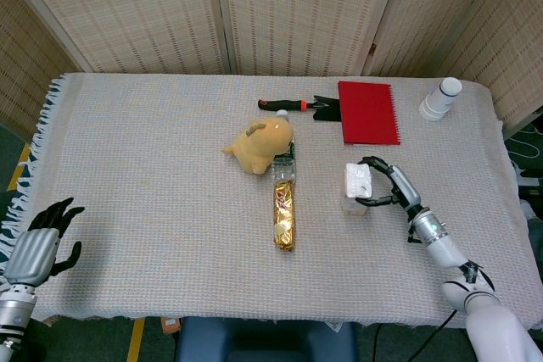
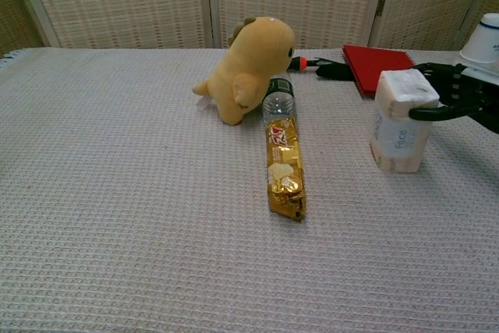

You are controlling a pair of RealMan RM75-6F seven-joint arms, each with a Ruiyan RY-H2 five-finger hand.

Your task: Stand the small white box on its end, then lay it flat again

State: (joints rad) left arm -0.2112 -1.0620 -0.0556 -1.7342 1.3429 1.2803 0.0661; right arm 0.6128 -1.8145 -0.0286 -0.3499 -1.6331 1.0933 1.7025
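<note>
The small white box [image 1: 356,186] [image 2: 400,121] stands on its end on the woven cloth, to the right of the gold snack pack. My right hand [image 1: 388,184] [image 2: 452,97] reaches in from the right. Its dark fingers wrap the box's upper part, one behind the top and one against the near side. My left hand [image 1: 38,246] hovers at the table's front left corner with its fingers apart, holding nothing; only the head view shows it.
A yellow plush toy [image 1: 261,143] [image 2: 248,68], a lying bottle [image 2: 277,99] and a gold snack pack [image 1: 283,214] [image 2: 285,168] lie mid-table. Behind the box are a red notebook [image 1: 368,112], a black and orange tool [image 1: 293,106] and a white cup [image 1: 439,98].
</note>
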